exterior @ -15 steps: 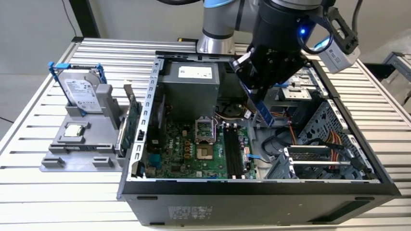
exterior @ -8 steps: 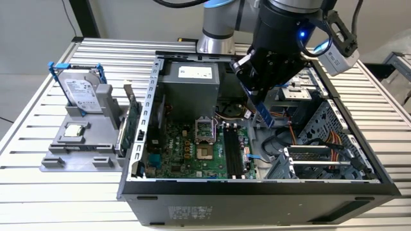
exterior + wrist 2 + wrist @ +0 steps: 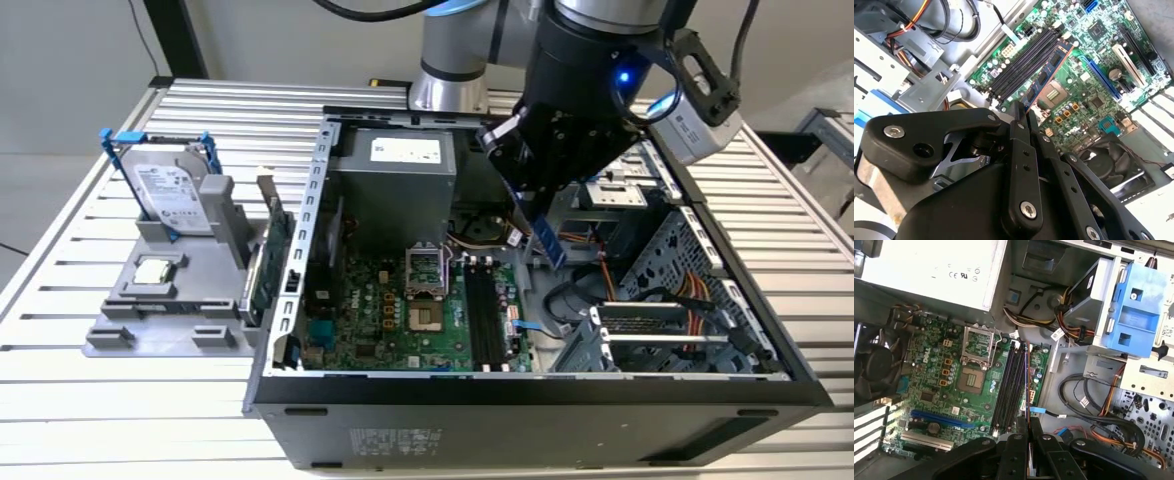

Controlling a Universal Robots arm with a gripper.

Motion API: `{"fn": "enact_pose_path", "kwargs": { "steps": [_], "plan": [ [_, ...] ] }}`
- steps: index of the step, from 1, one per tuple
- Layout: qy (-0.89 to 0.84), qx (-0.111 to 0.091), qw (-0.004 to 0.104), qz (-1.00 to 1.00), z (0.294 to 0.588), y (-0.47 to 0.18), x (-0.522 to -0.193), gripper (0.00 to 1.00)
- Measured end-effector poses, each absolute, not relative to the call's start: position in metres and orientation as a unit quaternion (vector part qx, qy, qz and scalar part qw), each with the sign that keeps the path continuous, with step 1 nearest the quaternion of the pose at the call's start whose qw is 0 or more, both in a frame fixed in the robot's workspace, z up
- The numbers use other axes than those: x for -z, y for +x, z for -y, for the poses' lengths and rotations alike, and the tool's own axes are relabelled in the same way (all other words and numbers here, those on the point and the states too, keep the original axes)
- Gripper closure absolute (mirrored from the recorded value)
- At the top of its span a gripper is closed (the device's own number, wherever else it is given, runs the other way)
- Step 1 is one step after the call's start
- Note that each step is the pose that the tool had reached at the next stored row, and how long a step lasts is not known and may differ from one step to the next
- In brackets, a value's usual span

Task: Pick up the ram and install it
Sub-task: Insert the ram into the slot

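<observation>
**Ribbed metal counter with opened computer case: contents**

Counter point(image 3: 134, 420): slatted, silver, carrying all items below.

Computer case point(image 3: 534, 410): black, lying on its side, open upward. Inside it: a green motherboard point(image 3: 387, 310) point(image 3: 1094, 70) point(image 3: 939, 385); black memory slots point(image 3: 483, 320) point(image 3: 1021, 62) point(image 3: 1006, 385) side by side; a CPU socket point(image 3: 1056, 92) point(image 3: 971, 377); a grey power supply point(image 3: 394, 165) point(image 3: 929, 270); a black fan point(image 3: 1109, 160) point(image 3: 874, 365); a blue drive bracket point(image 3: 1136, 310).

Ram point(image 3: 542, 240) point(image 3: 1046, 75) point(image 3: 1027, 385): pinched near its middle between the jaws, which stand narrow around it. In the exterior view it hangs tilted inside the case, above the board. In the first wrist view it shows edge-on, in line with the memory slots. It hangs clear of the slots.

Grey holder point(image 3: 147, 320): on the counter at the exterior view's left, beside the case. It holds an upright hard drive point(image 3: 174, 195) with blue rails and a green card point(image 3: 274, 265) on edge.
</observation>
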State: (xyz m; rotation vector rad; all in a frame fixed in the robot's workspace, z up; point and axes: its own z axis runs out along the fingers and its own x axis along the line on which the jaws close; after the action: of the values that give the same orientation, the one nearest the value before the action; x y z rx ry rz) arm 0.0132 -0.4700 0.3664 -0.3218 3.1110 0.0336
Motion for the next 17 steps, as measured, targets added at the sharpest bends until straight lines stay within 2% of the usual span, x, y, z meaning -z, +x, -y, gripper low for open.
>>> {"fn": "enact_pose_path", "kwargs": {
  "steps": [17],
  "plan": [
    [-0.099, -0.010, 0.007, -0.995, 0.4700, 0.0132, -0.3611, 1.00]
  ]
}}
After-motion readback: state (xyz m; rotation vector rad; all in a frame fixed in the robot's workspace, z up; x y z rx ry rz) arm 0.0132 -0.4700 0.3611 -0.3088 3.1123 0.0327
